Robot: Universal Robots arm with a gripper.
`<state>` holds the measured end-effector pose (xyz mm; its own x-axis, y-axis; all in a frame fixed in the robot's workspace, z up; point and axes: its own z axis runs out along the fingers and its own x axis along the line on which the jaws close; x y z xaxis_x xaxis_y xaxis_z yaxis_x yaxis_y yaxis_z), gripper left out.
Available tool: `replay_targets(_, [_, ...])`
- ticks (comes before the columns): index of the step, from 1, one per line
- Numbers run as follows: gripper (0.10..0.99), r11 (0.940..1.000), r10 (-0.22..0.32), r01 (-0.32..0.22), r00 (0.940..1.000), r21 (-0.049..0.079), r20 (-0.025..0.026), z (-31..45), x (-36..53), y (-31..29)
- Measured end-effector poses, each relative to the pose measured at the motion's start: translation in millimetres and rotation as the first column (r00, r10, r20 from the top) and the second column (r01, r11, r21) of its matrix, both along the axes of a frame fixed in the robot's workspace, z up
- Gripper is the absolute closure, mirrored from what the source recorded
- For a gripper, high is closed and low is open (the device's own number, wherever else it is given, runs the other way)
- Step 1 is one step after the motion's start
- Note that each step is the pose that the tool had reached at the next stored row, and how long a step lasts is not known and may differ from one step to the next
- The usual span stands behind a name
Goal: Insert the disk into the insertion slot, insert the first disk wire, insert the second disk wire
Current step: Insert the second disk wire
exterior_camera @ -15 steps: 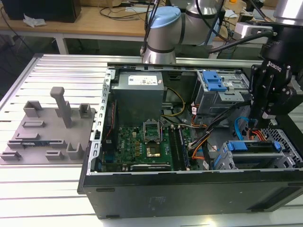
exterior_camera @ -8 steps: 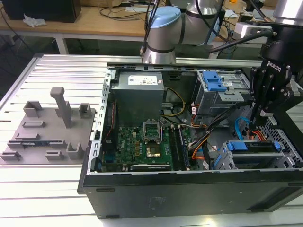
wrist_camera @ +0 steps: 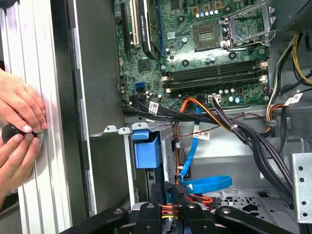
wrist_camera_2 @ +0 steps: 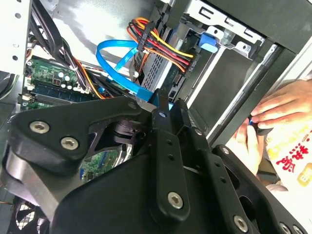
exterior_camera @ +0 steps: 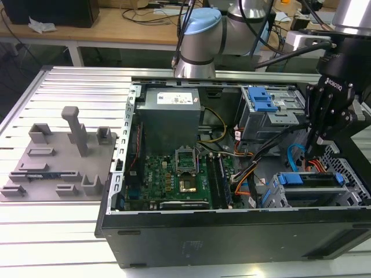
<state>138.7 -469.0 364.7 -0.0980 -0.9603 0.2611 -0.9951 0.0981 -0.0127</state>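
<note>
Exterior view: we see the gripper (exterior_camera: pixel 322 138) lowered inside the open computer case (exterior_camera: pixel 232 231), just above the disk (exterior_camera: pixel 310 180), which sits in the insertion slot (exterior_camera: pixel 272 197) at the exterior view's right. Second wrist view: we see the fingers (wrist_camera_2: pixel 162 105) pinched together on the blue flat cable's connector (wrist_camera_2: pixel 145 94); a coloured wire bundle (wrist_camera_2: pixel 161 46) is plugged in nearby. First wrist view: we see the blue caddy (wrist_camera: pixel 146 150) in the cage, the motherboard (wrist_camera: pixel 195 48) beyond it, and a person's hands (wrist_camera: pixel 19 126) outside the case wall.
</note>
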Motion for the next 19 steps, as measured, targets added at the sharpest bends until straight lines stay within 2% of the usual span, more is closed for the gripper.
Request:
replay_targets(6, [0.847,1.0000,0.000,0.000,1.0000,0.002,0.0000,-4.7,-0.9,0.0])
replay_targets(13, [0.847,1.0000,0.000,0.000,1.0000,0.004,0.0000,-6.7,-1.6,0.0])
replay_targets(14, [0.863,1.0000,0.000,0.000,1.0000,0.004,0.0000,-6.8,-1.6,0.0])
replay_targets(15, [0.925,1.0000,0.000,0.000,1.0000,0.004,0.0000,-6.8,-1.6,0.0])
replay_targets(17, [0.925,1.0000,0.000,0.000,1.0000,0.004,0.0000,-6.9,-1.6,0.0])
replay_targets(18, [0.925,1.0000,0.000,0.000,1.0000,0.005,0.0000,-6.9,-1.6,-5.1])
replay_targets(19, [0.925,0.9999,0.000,0.000,1.0000,0.011,0.0000,-6.9,-1.6,-11.3])
